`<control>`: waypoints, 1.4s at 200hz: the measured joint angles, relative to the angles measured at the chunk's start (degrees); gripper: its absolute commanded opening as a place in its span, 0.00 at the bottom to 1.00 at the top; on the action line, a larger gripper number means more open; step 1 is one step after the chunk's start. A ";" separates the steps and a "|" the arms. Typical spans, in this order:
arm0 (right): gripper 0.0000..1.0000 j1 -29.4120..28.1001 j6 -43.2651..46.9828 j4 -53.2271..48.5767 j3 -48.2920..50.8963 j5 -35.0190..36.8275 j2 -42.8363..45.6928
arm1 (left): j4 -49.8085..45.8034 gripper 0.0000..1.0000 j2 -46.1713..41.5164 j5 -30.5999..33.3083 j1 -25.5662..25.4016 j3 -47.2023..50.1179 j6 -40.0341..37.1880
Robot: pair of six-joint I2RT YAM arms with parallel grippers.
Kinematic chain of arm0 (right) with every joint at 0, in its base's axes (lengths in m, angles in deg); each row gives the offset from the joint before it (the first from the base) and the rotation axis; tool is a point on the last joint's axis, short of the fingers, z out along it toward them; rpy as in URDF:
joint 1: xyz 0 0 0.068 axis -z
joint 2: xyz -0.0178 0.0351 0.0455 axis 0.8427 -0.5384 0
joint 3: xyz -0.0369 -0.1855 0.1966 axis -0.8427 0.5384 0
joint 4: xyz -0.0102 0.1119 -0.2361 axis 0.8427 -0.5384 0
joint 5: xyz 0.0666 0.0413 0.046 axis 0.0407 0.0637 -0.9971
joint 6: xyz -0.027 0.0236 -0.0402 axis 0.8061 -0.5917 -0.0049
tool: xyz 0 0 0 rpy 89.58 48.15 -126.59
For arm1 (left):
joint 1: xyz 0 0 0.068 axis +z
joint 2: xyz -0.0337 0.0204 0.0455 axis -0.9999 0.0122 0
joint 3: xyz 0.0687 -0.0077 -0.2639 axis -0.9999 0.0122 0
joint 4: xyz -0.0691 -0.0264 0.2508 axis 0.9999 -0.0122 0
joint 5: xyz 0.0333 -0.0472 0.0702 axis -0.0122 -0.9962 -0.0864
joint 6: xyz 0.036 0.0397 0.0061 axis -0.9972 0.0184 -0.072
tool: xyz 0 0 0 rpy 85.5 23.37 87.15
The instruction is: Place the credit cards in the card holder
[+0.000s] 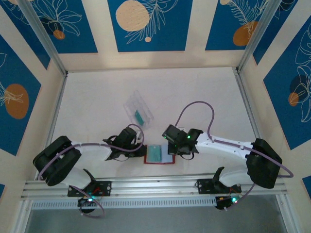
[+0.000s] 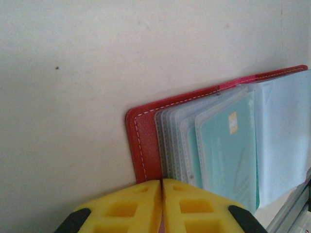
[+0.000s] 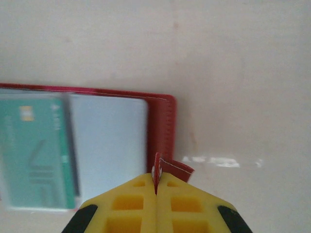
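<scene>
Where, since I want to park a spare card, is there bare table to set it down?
Bare: the far table between the back wall and the clear case, and the right stretch beyond the right arm. Crowded: near centre, where the left gripper and right gripper pinch the card holder, clear case just behind.

Red card holder (image 2: 143, 145), white stitching along its edge, directly ahead of left gripper (image 2: 162, 187); its red tab at right gripper (image 3: 156, 187) tips. Yellow pads (image 2: 131, 206), black behind. Translucent pale-blue sleeves (image 2: 282, 131). Teal-green credit card (image 2: 228, 150), gold chip, darker line motif. Off-white table (image 2: 73, 97). Blue walls (image 1: 150, 24), peach discs, white leaf outlines
</scene>
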 measured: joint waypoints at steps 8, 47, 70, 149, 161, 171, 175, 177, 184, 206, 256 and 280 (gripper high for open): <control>0.00 0.00 0.20 1.25 0.00 -0.85 0.02 | 0.07 0.12 0.13 0.00 0.00 0.00 0.31; 0.00 0.02 0.83 8.41 0.00 -5.66 0.09 | 1.27 0.12 0.90 0.13 -0.44 -0.13 1.64; 0.00 0.02 0.85 13.77 0.00 -9.38 -0.76 | 1.53 0.12 1.27 0.15 -0.61 -0.44 2.45; 0.00 0.72 0.28 30.69 -0.07 -21.20 -11.47 | 0.66 0.15 0.74 1.79 -1.55 -1.16 4.74; 0.00 1.11 0.15 31.71 -0.31 -22.38 -12.55 | -0.92 0.16 -0.09 2.95 -1.62 -1.16 5.14; 0.00 1.33 0.15 32.44 -0.92 -23.39 -13.57 | -2.84 0.18 -1.40 4.33 -1.62 -1.11 5.27; 0.00 1.42 0.15 32.76 -1.20 -23.50 -13.94 | -3.54 0.18 -1.92 4.70 -1.62 -1.05 5.22; 0.00 1.49 0.20 32.96 -1.40 -23.58 -14.19 | -3.89 0.18 -2.23 4.81 -1.62 -1.03 5.25; 0.00 1.62 0.17 33.27 -1.95 -24.22 -14.95 | -5.33 0.19 -3.30 5.81 -1.64 -0.92 5.29; 0.00 1.60 0.20 34.56 -3.02 -25.14 -17.53 | -9.57 0.21 -6.05 7.89 -1.66 -0.35 5.27; 0.00 1.64 0.35 34.53 -3.48 -25.22 -20.68 | -17.92 0.22 -15.21 9.97 -1.49 2.82 5.75; 0.04 1.64 0.87 34.16 -5.62 -25.75 -22.75 | -22.16 0.22 -19.71 10.47 -0.46 3.43 5.95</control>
